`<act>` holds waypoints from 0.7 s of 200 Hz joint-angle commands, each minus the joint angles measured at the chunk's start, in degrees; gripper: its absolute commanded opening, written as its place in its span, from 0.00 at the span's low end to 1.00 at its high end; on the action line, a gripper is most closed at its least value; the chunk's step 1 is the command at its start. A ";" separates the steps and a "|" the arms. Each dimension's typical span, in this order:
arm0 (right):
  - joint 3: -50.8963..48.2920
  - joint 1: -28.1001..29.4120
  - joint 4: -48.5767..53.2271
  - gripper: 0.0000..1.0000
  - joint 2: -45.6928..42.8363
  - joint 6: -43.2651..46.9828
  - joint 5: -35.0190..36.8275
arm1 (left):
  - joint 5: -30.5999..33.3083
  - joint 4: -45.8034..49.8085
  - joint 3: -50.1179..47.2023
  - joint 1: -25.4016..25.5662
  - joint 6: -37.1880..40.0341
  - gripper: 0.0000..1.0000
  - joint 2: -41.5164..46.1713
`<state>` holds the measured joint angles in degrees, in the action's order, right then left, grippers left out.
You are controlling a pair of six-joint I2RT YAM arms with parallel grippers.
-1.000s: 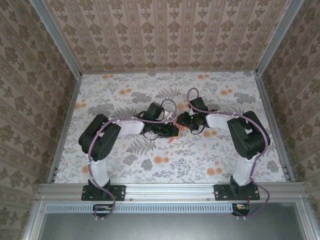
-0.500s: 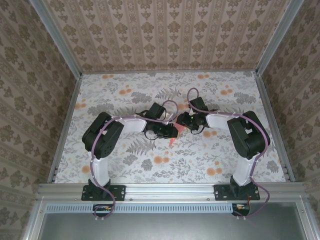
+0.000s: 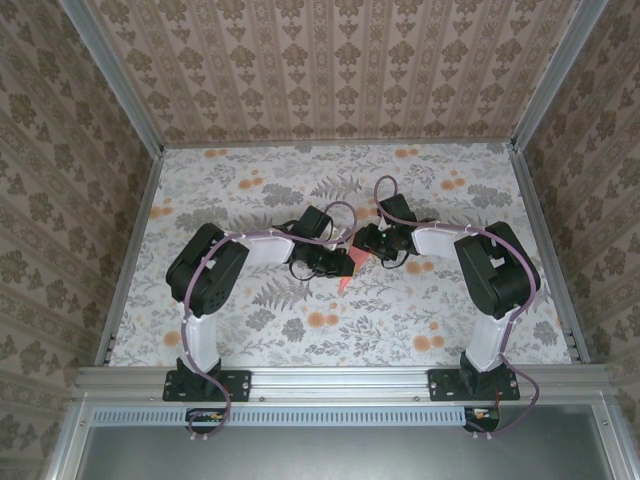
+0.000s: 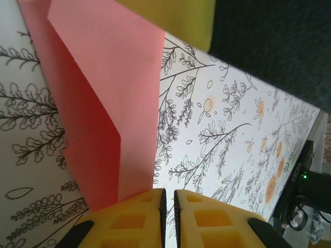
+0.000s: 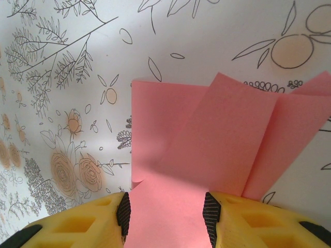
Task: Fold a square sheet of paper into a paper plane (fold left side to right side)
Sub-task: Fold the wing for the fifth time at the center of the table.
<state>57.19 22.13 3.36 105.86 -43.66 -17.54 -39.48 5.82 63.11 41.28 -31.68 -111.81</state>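
Left arm [image 3: 205, 272] and right arm [image 3: 497, 265] elbow inward, meeting at the pink paper [image 5: 207, 134]. Left end effector [image 4: 169, 194] is pressed nearly together beside it, right end effector [image 5: 166, 201] spread astride it. Paper creased, flaps overlapping.

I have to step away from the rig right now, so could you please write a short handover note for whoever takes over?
Left gripper: shut, tips beside one end of the pink sheet; no paper shows in the slit between them.
Right gripper: jaws apart, straddling the sheet; a real grip cannot be confirmed.
Sheet: on the tablecloth mid-table, between both grippers.
Done: several flaps are folded over and the layers overlap.
Left: it is no slim dart yet; further folds and creasing remain.
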 commanded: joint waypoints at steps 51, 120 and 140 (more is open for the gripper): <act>-0.94 -0.15 5.90 0.46 2.58 0.71 2.95 | 1.60 2.04 -0.06 0.16 1.45 0.16 -2.39; -1.84 -0.38 2.13 0.46 -0.81 1.19 0.90 | 2.27 3.10 -1.74 0.19 1.36 0.13 -2.42; -3.44 -0.98 -2.43 0.43 -4.93 1.93 -1.40 | 2.22 2.56 -2.88 0.19 1.13 0.12 -2.56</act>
<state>56.36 22.00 2.74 104.88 -43.35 -17.82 -38.70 5.56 62.63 41.28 -31.66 -113.12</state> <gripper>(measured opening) 0.452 0.124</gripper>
